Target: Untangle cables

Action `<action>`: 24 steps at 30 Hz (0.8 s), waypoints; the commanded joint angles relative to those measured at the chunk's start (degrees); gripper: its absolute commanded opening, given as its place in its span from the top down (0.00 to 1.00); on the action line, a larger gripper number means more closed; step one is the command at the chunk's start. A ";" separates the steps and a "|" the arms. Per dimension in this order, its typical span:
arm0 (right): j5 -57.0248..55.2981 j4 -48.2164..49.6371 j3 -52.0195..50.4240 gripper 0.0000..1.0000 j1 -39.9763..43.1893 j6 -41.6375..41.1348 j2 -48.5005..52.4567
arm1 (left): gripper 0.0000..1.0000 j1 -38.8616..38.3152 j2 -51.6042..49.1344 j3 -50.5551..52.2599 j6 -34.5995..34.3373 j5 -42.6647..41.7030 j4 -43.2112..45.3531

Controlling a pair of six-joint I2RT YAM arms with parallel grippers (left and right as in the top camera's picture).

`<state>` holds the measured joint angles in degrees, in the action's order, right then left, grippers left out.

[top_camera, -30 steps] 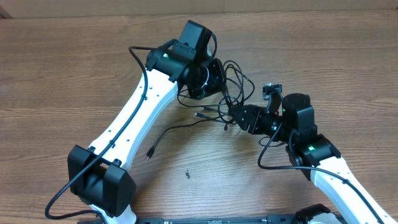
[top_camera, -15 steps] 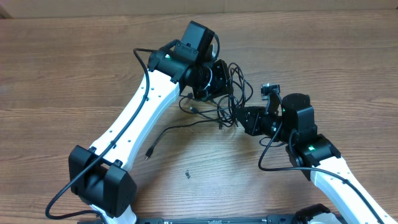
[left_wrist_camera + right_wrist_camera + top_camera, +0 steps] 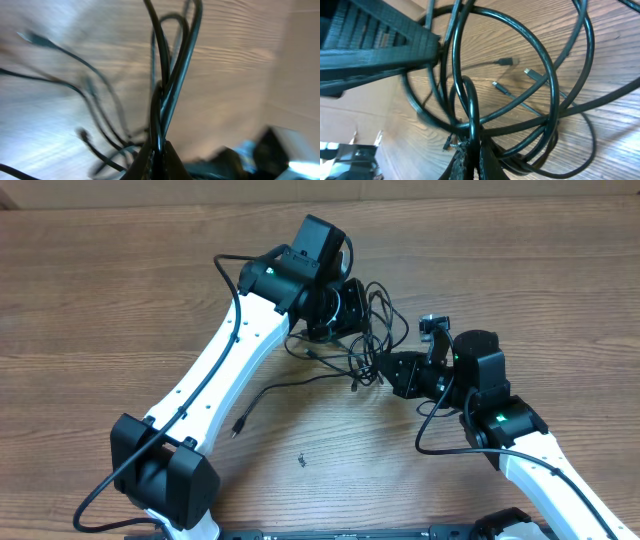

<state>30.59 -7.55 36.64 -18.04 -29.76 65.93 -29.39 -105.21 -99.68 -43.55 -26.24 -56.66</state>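
Wood fills most of your view: the wide brown table [image 3: 120,300] with wavy grain lines lies flat under everything. Your two long white plastic arms with black joints reach in over it. The left arm [image 3: 225,360] comes from the bottom left and the right arm [image 3: 540,470] from the bottom right, and they meet near the middle.

Between them is the messy bundle of thin, shiny black cables [image 3: 375,330], bent into round loops that cross each other. Your left gripper [image 3: 159,159] is pressed together on a few cords that rise up from its dark tips. Your right gripper [image 3: 472,160] is pinching one narrow loop of cord at the edge of the bundle.

One loose black cord [image 3: 275,390] curves away over the table to the left, and its small plug [image 3: 238,430] lies flat on the wood. Through the loops you can see two little silver-tipped plugs [image 3: 509,61], close to each other. One tiny dark speck [image 3: 300,461] sits alone on the table, well apart from the bundle.
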 commanded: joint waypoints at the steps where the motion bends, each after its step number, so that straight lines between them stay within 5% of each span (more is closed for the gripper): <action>1: 4.85 0.42 0.61 0.96 0.44 -2.73 -3.43 | 0.96 -0.09 1.44 -0.11 12.68 15.72 -2.32; 4: 9.62 1.18 0.61 0.96 3.69 -6.71 -6.99 | 0.96 -0.11 1.44 -0.11 16.50 24.79 -5.64; 8: 14.71 4.37 0.61 0.96 8.57 -10.73 -10.86 | 0.96 -0.11 1.44 -0.11 21.35 25.53 -7.87; 17: 15.61 8.66 0.61 0.96 14.86 -24.37 -14.47 | 0.96 -0.74 1.44 -0.11 25.57 18.16 -8.17; 24: 15.76 9.31 0.61 0.96 14.86 -23.63 -14.45 | 0.96 -2.47 1.44 -0.11 23.80 14.34 -6.49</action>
<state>45.65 2.22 36.62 -3.40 -52.95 51.92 -30.92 -105.21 -99.68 -19.27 -9.43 -63.48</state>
